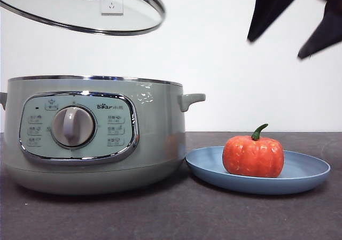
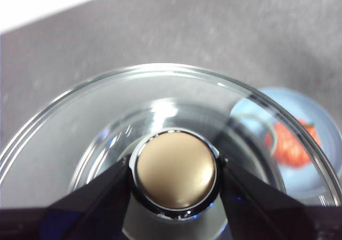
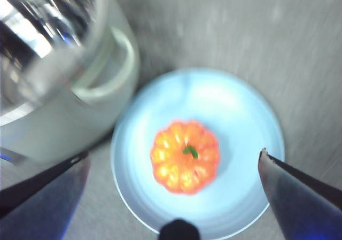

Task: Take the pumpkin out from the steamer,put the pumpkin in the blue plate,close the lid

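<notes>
1. Steamer [image 1: 96,133]: left half of the frame, on the table [image 1: 176,216].
2. Blue plate [image 1: 304,178]: lower right, just beside the steamer.
3. Pumpkin [image 1: 253,155]: upright on the plate.
4. Lid [image 1: 91,10]: upper left, above the steamer, apart from it.

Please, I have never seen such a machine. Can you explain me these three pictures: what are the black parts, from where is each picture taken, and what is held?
A robot with two arms works at a table. One camera looks level across it; two sit on the wrists. The left gripper holds the lid by its knob, raised above the open steamer. The right gripper, jaws open and empty, hangs above the pumpkin, which sits on the blue plate beside the steamer.
</notes>
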### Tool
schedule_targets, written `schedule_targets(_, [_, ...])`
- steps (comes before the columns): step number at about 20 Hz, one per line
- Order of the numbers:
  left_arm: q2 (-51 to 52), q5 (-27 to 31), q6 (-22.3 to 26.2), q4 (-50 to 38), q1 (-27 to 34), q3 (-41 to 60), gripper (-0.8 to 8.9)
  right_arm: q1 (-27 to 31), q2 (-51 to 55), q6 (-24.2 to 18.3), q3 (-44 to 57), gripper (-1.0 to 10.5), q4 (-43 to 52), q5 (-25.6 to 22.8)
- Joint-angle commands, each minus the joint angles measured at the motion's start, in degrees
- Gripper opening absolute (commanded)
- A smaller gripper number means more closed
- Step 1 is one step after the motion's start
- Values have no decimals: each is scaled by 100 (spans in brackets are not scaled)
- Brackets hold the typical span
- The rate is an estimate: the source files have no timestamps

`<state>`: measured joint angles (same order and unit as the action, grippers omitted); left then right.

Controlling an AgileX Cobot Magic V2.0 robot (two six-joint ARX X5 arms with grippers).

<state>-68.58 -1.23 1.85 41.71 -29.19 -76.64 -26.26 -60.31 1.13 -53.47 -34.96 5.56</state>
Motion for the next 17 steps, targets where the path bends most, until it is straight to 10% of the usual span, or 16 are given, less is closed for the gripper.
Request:
schedule_targets(1, [39, -11, -168, -603, -116, 299, -9, -2, 365, 98, 0, 595, -9, -17])
schedule_targets(17, [-39, 127, -525, -2629, -201, 2050, -9, -2, 1425, 205, 0, 594, -175, -168])
